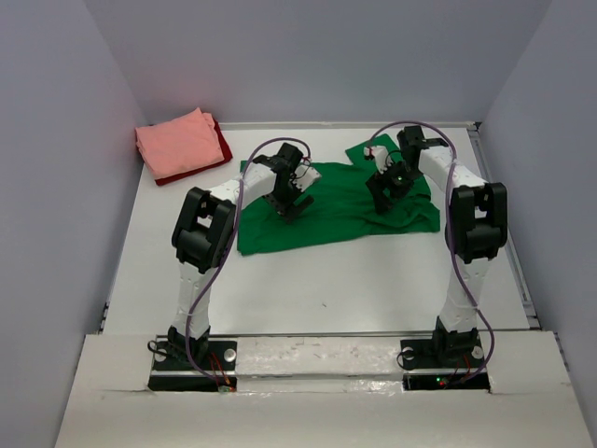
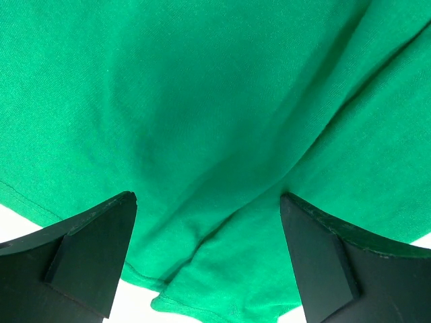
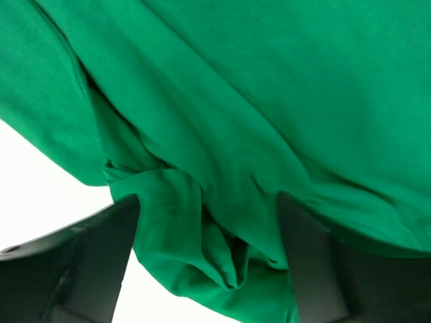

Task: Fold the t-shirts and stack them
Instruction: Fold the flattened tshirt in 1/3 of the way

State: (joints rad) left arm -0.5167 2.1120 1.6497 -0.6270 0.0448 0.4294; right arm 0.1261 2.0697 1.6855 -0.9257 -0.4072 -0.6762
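I am holding the left tool (image 1: 291, 207) and right tool (image 1: 384, 200) wide open and empty over the green t-shirt (image 1: 336, 215), rumpled at mid-table (image 1: 373, 280), judging that each should pinch a clean edge, not the bunched fold (image 3: 188, 229), so the cloth folds flat.

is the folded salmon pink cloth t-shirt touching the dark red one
Touching. The top view shows the salmon pink t-shirt lying on the dark red t-shirt, edges peeking out.
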